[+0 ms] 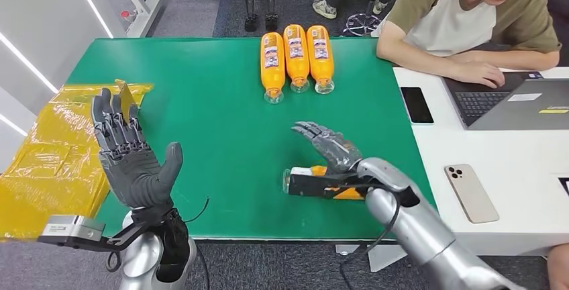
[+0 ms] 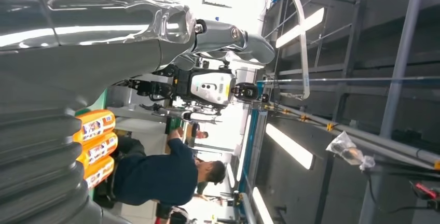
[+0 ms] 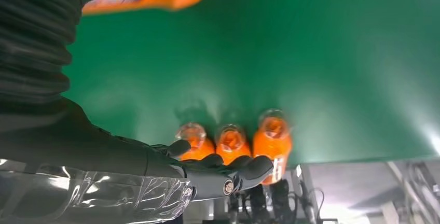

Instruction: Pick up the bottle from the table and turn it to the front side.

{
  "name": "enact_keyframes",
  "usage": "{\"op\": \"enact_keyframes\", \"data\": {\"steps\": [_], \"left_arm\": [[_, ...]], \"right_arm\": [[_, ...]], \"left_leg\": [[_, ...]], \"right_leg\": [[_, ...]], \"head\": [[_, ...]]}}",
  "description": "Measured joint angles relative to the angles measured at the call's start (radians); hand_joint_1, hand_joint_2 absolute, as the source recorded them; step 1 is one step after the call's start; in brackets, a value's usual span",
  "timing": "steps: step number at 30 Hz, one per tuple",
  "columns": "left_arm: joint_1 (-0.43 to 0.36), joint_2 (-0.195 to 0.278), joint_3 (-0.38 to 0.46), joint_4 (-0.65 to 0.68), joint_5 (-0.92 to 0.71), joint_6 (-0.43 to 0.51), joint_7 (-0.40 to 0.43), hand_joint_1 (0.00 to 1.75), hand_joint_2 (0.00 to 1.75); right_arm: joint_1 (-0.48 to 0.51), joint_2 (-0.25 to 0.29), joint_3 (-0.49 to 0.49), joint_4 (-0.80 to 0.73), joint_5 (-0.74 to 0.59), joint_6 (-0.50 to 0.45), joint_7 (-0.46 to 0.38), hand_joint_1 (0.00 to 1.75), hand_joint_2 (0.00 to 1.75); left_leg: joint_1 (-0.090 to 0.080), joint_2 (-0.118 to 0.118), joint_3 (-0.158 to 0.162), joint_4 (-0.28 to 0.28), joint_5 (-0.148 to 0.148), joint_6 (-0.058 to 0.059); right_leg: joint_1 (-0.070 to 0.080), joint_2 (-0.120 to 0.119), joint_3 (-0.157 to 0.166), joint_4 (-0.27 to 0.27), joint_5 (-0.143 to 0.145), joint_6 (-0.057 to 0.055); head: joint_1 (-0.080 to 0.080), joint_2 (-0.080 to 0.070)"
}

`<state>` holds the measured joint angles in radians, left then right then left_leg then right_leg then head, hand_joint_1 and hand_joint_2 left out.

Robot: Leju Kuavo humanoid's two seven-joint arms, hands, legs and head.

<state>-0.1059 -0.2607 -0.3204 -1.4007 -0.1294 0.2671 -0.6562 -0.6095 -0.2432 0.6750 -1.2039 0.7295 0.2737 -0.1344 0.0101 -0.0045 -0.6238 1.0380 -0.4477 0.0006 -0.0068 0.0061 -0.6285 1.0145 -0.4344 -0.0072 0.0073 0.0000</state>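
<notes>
The bottle (image 1: pixel 315 182) lay on its side on the green desk (image 1: pixel 215 135), near the front edge, cap end pointing toward the robot's left, partly covered by the right hand (image 1: pixel 332 148). That hand hung over the bottle with its fingers (image 1: pixel 310 130) spread and extended past it; whether the thumb or palm touched the bottle could not be told. The step in hand looked like the grasp. To do it well, the hand would likely need to settle lower, centre on the body rather than the cap, and close evenly so the round bottle did not roll away; the label should be left uncovered for the turn.

The left hand (image 1: pixel 131 159) was raised at the near left edge of the desk, palm open, fingers apart, holding nothing. Three more orange bottles (image 1: pixel 295 58) lay side by side at the far edge. A person (image 1: pixel 470 15) worked at a laptop (image 1: pixel 516 102) on the adjoining white desk.
</notes>
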Motion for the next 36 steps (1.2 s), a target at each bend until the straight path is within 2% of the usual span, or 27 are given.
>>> {"op": "enact_keyframes", "data": {"steps": [3, 6, 11, 15, 21, 36], "left_arm": [[0.001, 0.001, 0.0, -0.001, 0.017, 0.011, -0.005, 0.0, 1.75], [0.002, 0.004, 0.0, -0.004, 0.028, 0.016, -0.006, 0.0, 1.75], [0.003, 0.011, 0.0, -0.005, 0.051, 0.023, -0.015, 0.0, 1.75], [0.007, 0.015, 0.0, -0.005, 0.057, 0.025, -0.022, 0.0, 1.75], [0.015, 0.016, 0.0, -0.008, 0.06, 0.029, -0.024, 0.0, 1.75], [0.017, 0.023, 0.0, -0.008, 0.074, 0.048, -0.032, 0.0, 1.75]], "right_arm": [[-0.127, -0.055, 0.07, 0.06, -0.075, 0.104, 0.004, 0.0, 1.75], [-0.231, -0.093, 0.148, 0.103, -0.148, 0.164, 0.022, 0.0, 1.75], [-0.331, -0.138, 0.279, 0.16, -0.258, 0.226, 0.044, 0.0, 1.75], [-0.346, -0.172, 0.367, 0.196, -0.29, 0.221, 0.047, 0.0, 1.75], [-0.338, -0.204, 0.447, 0.243, -0.301, 0.199, 0.041, 0.0, 1.75], [-0.325, -0.196, 0.573, 0.365, -0.31, 0.162, 0.05, 0.0, 1.75]], "left_leg": [[0.0, 0.0, 0.0, 0.001, 0.0, 0.0], [0.0, 0.0, 0.0, 0.001, 0.0, 0.0], [0.0, 0.0, 0.0, 0.001, 0.0, 0.0], [0.0, -0.002, 0.0, 0.001, 0.0, 0.0], [0.0, -0.002, 0.0, 0.002, 0.0, 0.0], [0.0, -0.002, 0.0, 0.002, 0.0, 0.0]], "right_leg": [[0.0, 0.0, 0.0, 0.0, 0.0, 0.0], [0.0, 0.0, 0.0, 0.0, 0.0, 0.0], [0.0, 0.0, 0.0, 0.0, 0.0, 0.0], [0.0, -0.001, 0.0, 0.0, 0.0, 0.0], [0.0, -0.001, 0.0, 0.0, 0.0, 0.0], [0.0, -0.001, 0.0, 0.0, 0.0, 0.0]], "head": [[0.0, 0.0], [0.0, 0.0], [0.0, 0.0], [0.0, 0.0], [0.0, 0.0], [0.0, 0.0]]}}
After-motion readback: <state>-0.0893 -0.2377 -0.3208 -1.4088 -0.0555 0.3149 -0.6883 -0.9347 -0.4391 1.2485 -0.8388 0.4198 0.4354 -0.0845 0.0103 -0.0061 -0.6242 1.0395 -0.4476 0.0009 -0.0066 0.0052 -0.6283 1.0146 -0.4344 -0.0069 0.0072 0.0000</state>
